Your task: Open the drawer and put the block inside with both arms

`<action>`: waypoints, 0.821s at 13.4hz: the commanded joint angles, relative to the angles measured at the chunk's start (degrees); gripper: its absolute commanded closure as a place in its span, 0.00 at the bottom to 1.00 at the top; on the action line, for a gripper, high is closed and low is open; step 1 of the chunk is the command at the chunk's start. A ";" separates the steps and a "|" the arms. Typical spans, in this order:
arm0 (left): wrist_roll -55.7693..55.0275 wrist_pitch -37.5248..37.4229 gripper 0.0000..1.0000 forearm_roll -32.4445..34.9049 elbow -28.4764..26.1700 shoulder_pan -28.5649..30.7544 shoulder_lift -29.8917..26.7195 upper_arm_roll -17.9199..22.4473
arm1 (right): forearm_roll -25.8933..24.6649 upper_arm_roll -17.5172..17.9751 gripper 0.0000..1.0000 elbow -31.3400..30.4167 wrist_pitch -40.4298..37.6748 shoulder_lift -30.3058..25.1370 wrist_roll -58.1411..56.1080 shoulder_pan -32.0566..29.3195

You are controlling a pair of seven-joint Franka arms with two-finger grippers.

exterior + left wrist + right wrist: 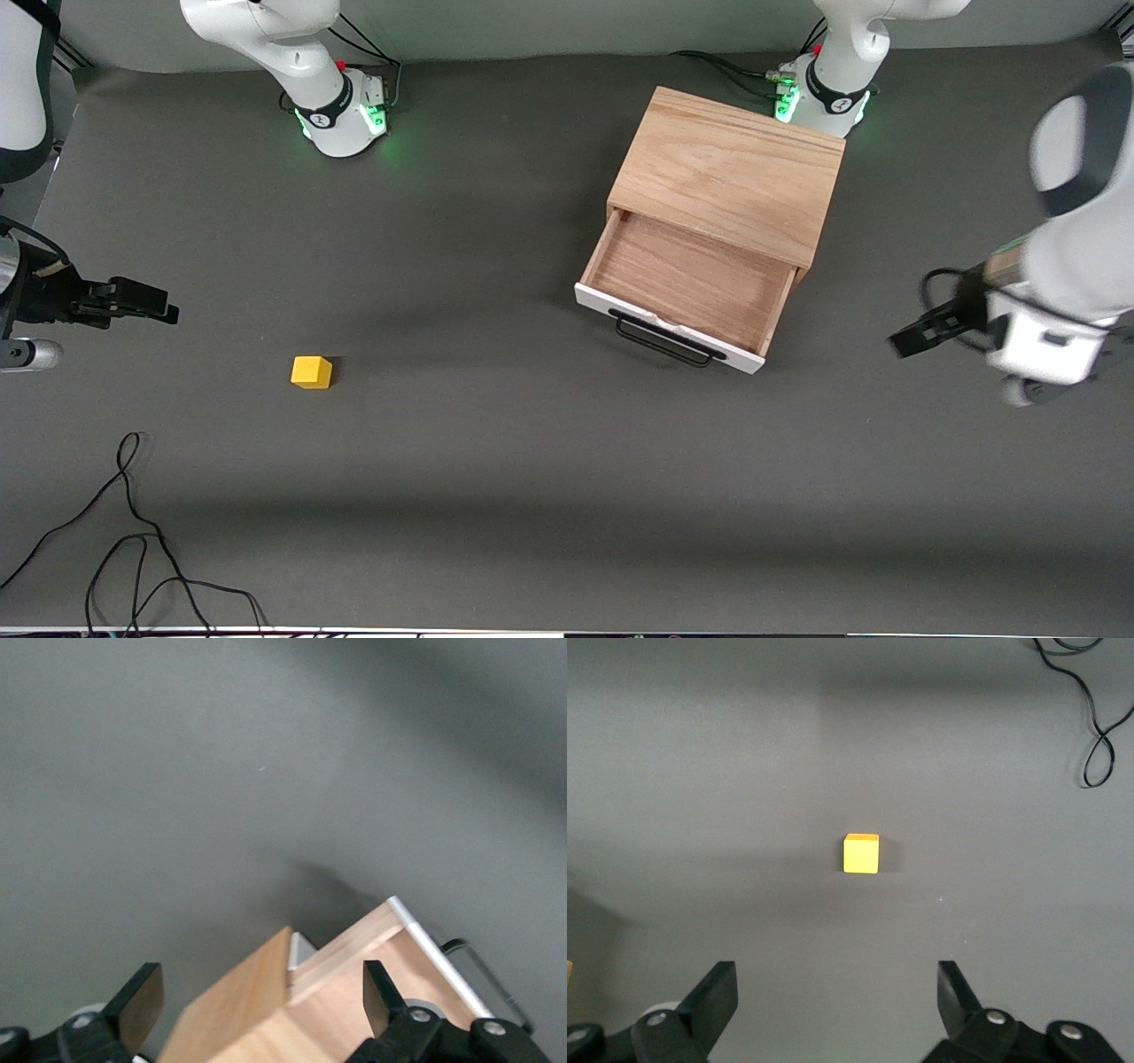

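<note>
The drawer [687, 282] stands pulled out of the light oak box [726, 168], its white front panel and black wire handle [666, 341] facing the front camera; its tray is bare wood. The yellow block [312, 372] sits alone on the grey table toward the right arm's end. My right gripper [146, 303] is open and holds nothing, and the block [861, 854] shows ahead of the right gripper [833, 979]. My left gripper [912, 339] hovers beside the drawer at the left arm's end, open and holding nothing. In its wrist view the left gripper [261, 983] faces the box [239, 1014] and the drawer's side [390, 943].
A loose black cable [133, 532] lies on the table near the front edge at the right arm's end, and the cable [1090, 718] also shows in the right wrist view. Both arm bases [341, 111] stand along the table's edge farthest from the front camera.
</note>
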 commanded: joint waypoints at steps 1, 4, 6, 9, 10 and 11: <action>9.17 0.62 0.00 -0.64 -7.86 2.87 -6.41 -0.29 | 0.16 0.07 0.00 0.36 0.12 -0.03 0.17 1.18; 17.88 1.23 0.00 -0.55 -9.63 3.58 -8.26 -0.21 | -0.53 -0.01 0.00 0.44 0.38 -0.03 0.08 1.36; 25.69 1.76 0.00 -0.55 -9.63 3.58 -8.79 -0.12 | -0.89 0.16 0.00 0.62 1.52 0.23 1.39 1.18; 33.80 3.25 0.00 0.24 -9.72 3.58 -9.58 -0.12 | -0.80 0.16 0.00 0.44 1.61 0.50 1.40 1.27; 33.81 4.30 0.00 0.24 -10.06 3.58 -10.19 -0.12 | -0.54 0.16 0.00 0.45 1.70 0.59 1.48 1.27; 33.90 4.74 0.00 0.24 -10.76 3.58 -11.07 -0.12 | -0.45 0.25 0.00 0.36 1.79 0.76 1.48 1.27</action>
